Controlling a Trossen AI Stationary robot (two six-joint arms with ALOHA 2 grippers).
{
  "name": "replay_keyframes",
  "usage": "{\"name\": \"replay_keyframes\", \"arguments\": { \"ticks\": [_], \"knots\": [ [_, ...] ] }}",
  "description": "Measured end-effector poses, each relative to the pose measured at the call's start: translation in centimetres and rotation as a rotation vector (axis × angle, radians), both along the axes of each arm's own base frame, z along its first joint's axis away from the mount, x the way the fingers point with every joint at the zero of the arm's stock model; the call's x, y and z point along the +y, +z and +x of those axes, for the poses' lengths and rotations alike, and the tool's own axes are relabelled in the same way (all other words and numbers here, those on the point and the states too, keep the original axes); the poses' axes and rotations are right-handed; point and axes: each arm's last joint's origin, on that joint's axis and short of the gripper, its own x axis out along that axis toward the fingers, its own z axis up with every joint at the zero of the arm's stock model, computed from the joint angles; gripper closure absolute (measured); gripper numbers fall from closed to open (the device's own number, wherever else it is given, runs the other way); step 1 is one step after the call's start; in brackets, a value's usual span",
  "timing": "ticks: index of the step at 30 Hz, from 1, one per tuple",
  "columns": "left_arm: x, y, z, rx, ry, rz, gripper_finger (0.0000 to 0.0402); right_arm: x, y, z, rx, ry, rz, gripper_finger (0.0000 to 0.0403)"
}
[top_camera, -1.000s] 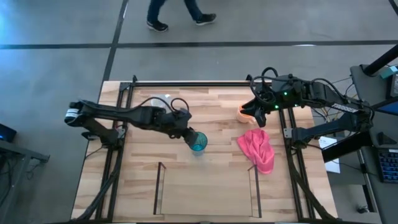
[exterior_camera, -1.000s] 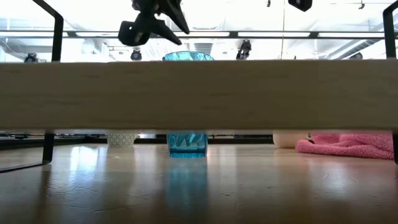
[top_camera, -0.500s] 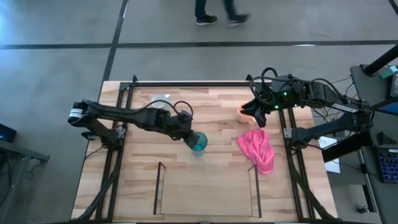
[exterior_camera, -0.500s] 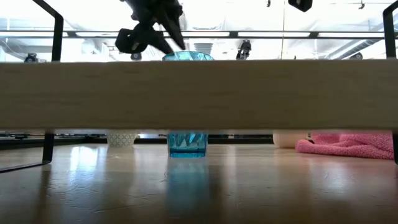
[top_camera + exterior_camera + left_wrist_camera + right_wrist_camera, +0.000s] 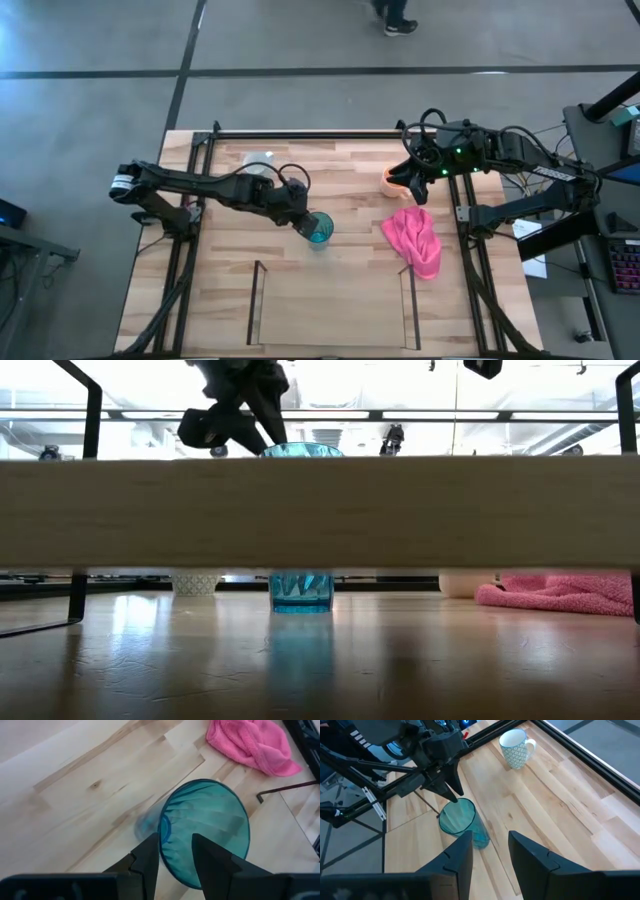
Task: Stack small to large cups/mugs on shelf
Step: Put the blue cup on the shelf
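Note:
A teal-green ribbed tumbler (image 5: 319,231) (image 5: 207,832) stands upright on its base at mid-table. My left gripper (image 5: 172,842) (image 5: 454,795) slants down over the tumbler's rim on its left side. It is open, with one finger over the mouth and one outside the wall. A white patterned mug (image 5: 258,163) (image 5: 516,749) stands at the far left. An orange mug (image 5: 391,180) sits at the far right, under my right gripper (image 5: 490,840), which hangs open high above it. The shelf (image 5: 330,310) lies at the near edge between two thin black metal brackets.
A pink cloth (image 5: 415,241) (image 5: 250,745) lies crumpled right of the tumbler. Black frame rails (image 5: 300,133) run along the table's far edge and both sides. In the low view a wooden board (image 5: 320,510) hides the tumbler's middle. A person's foot (image 5: 397,24) shows on the floor beyond the table.
My left gripper has tipped more steeply downward over the tumbler's rim, its fingers staying open. The tumbler has not moved. The person beyond the table has walked toward the right.

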Motion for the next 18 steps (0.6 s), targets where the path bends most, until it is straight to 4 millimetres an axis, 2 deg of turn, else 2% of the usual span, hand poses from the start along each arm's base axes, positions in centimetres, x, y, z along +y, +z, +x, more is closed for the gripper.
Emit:
{"name": "replay_keyframes", "arguments": {
  "ticks": [10, 18],
  "knots": [
    [0.0, -1.1, 0.6, 0.036, 0.0, 0.002, 0.0299, -0.1, -0.4, 0.6, 0.02, -0.001, 0.004, 0.0283],
    [0.0, -1.2, 0.7, 0.041, -0.001, 0.003, 0.0299, -0.1, -0.5, 0.8, 0.026, -0.001, 0.005, 0.0285]
  ]
}}
